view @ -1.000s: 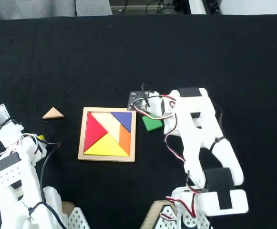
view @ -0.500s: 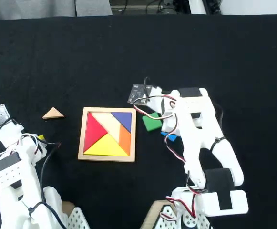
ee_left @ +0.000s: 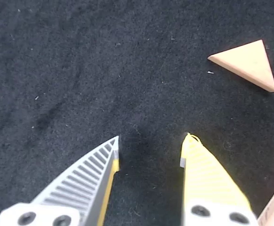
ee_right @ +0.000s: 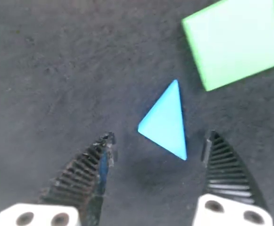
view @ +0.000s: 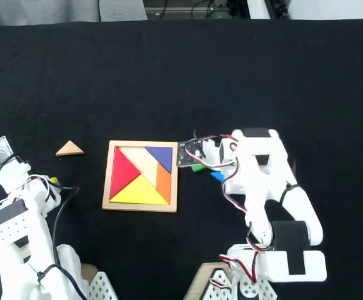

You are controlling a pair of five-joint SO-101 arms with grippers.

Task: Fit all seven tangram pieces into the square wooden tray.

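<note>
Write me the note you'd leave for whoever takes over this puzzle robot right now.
Left gripper: open, empty, over the black table near the tan triangle.
Right gripper: open, empty, a finger on each side of the light blue triangle; the green square lies just beyond.
Done: red, yellow, dark blue and orange pieces lie in the tray; its pale patch looks like bare floor.
Left: light blue triangle, green square and tan triangle, all on the table.
</note>
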